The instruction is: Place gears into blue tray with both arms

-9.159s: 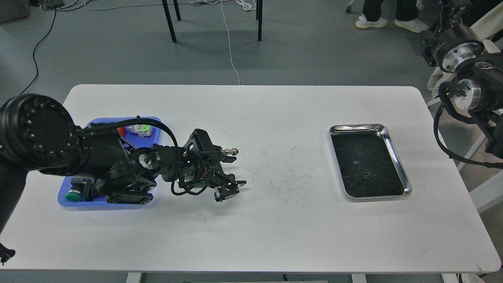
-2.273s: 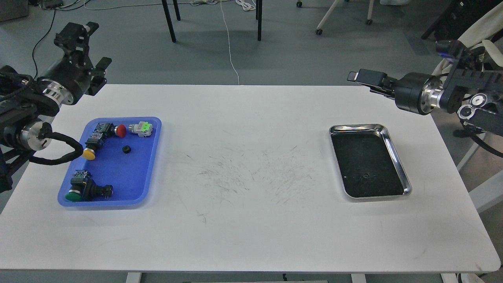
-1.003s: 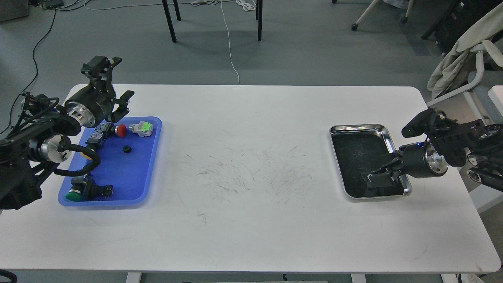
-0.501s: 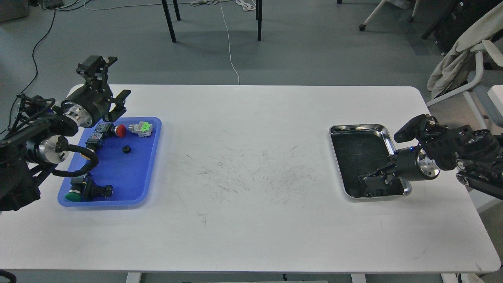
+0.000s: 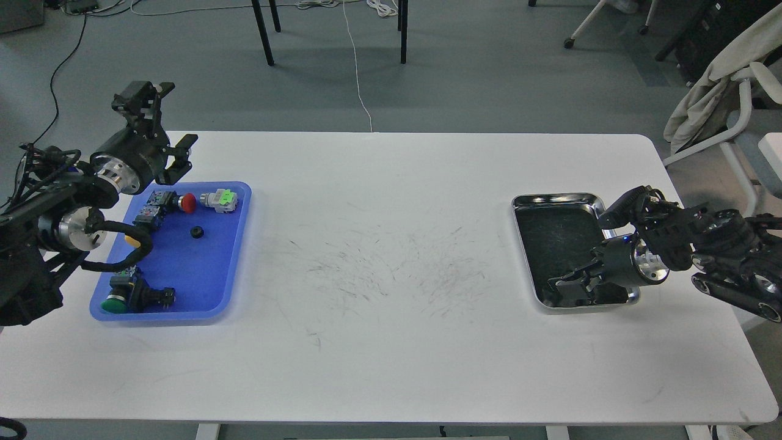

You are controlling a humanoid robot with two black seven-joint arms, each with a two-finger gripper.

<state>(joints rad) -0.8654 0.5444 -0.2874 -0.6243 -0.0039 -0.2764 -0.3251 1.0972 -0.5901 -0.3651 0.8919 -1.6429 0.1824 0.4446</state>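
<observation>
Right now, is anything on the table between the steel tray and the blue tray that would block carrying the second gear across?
Nothing visible does. The table between the steel tray and the blue tray shows only scuff marks. The right claw is low over the steel tray's near end, covering the gear. The left claw is beyond the blue tray's far left corner.

A lab: grey floor [image 5: 489,79], trailing cables [image 5: 357,73], white worktable [image 5: 391,342].

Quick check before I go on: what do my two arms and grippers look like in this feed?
Both arms are black with silver ring joints. The left arm carries a looping black cable; its gripper is black with two fingers. The right arm has a silver ring behind its black gripper and a small blue light near the wrist.
</observation>
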